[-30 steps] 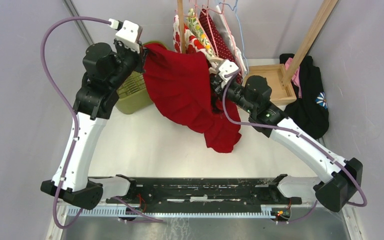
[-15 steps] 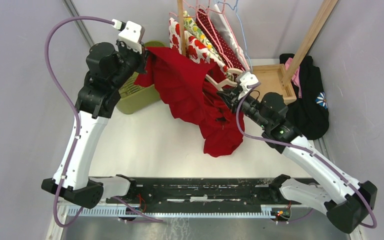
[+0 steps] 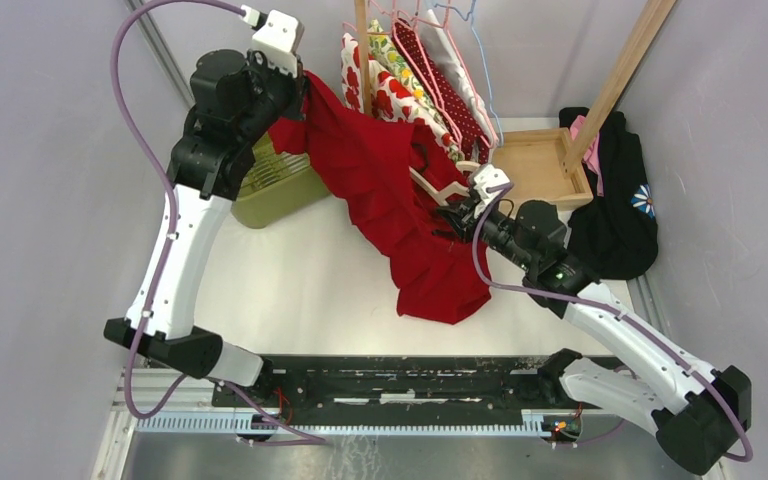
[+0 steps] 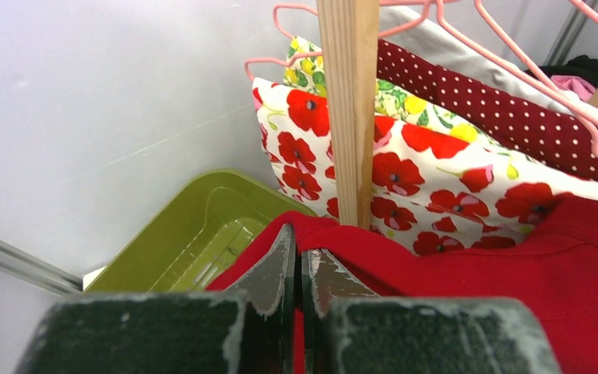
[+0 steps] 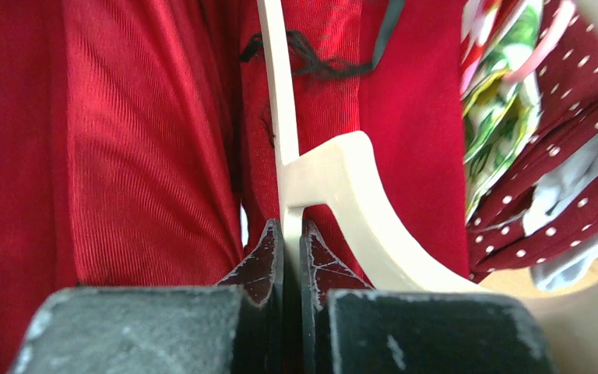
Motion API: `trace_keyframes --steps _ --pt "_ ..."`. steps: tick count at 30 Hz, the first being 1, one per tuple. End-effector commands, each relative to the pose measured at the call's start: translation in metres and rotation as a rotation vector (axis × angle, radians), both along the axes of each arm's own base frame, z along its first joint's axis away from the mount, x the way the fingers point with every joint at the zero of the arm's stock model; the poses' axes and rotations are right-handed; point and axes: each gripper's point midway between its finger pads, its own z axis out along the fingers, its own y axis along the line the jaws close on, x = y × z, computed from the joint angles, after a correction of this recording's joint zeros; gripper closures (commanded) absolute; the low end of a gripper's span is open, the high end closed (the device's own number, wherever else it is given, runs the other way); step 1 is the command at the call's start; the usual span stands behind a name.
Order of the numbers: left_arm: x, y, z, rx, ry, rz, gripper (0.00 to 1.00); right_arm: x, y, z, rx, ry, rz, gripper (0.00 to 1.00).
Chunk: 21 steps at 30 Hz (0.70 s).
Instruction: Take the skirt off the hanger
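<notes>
Over the last second the left arm (image 3: 175,250) had moved slightly further back, staying level, toward the rack. The right arm (image 3: 600,320) had drawn away toward the near right, so the red skirt (image 3: 390,190) was stretched between them.

From above, the skirt hung from the left jaws beside the green basket (image 3: 280,185), and its hem pooled on the desk (image 3: 290,280). Part of the cream hanger (image 3: 438,185) showed bare at the skirt's right edge, just ahead of the right jaws.

In the left wrist view the jaws were pressed together with a fold of red cloth pinched between them. They sat close to the wooden post (image 4: 350,109) and the poppy-print garment (image 4: 436,171).

In the right wrist view the jaws were clamped on the hanger's thin stem, with red cloth on both sides of it. A black loop (image 5: 311,58) crossed the stem further up (whether it was hooked on or only lying there, I could not tell).

The step in hand looked like sliding the hanger out of the waist. It would probably go best with the left grip held steady and high while the right pulled along the line of the hanger's arm, not across it, so the curved shoulder slipped free without dragging cloth. A slow pull would show early if the loop caught. The pull should also stay clear of the neighbouring garments.
</notes>
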Motion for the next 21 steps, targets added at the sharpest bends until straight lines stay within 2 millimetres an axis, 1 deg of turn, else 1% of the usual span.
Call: trace_keyframes --steps 1,3,5,6,7,8,10,12,14,16,17,19,21 --pt "0.007 0.019 0.074 -0.07 -0.203 0.102 0.97 -0.003 -0.014 -0.017 -0.041 0.038 -0.036 0.99" --pt "0.023 0.031 0.065 -0.046 -0.19 0.16 0.97 -0.007 -0.019 -0.016 -0.057 0.03 -0.044 0.99" --pt "0.045 0.047 0.041 -0.053 -0.133 0.184 0.97 -0.012 -0.024 -0.013 -0.063 0.028 -0.049 0.99" --pt "0.055 0.061 0.028 -0.072 -0.103 0.203 0.97 -0.015 -0.026 -0.009 -0.06 0.022 -0.049 0.99" --pt "0.061 0.063 0.014 -0.085 -0.069 0.192 0.97 -0.017 -0.029 -0.007 -0.06 0.021 -0.055 0.99" --pt "0.067 0.073 0.001 -0.093 -0.042 0.201 0.97 -0.019 -0.032 -0.005 -0.06 0.015 -0.063 0.99" --pt "0.071 0.081 -0.02 -0.095 -0.008 0.207 0.97 -0.021 -0.039 0.004 -0.057 -0.005 -0.087 0.99" --pt "0.074 0.088 -0.035 -0.09 0.008 0.22 0.97 -0.022 -0.044 0.014 -0.062 -0.03 -0.103 0.99" --pt "0.074 0.095 -0.043 -0.09 0.027 0.227 0.97 -0.022 -0.046 0.025 -0.066 -0.057 -0.109 0.99" --pt "0.075 0.095 -0.05 -0.086 0.041 0.221 0.97 -0.022 -0.045 0.038 -0.06 -0.083 -0.101 0.99" --pt "0.077 0.096 -0.053 -0.083 0.047 0.221 0.97 -0.023 -0.042 0.042 -0.058 -0.084 -0.087 0.99" --pt "0.082 0.099 -0.057 -0.081 0.052 0.223 0.97 -0.025 -0.039 0.042 -0.062 -0.072 -0.066 0.99" --pt "0.088 0.1 -0.054 -0.09 0.052 0.212 0.97 -0.027 -0.039 0.036 -0.075 -0.057 -0.057 0.99"
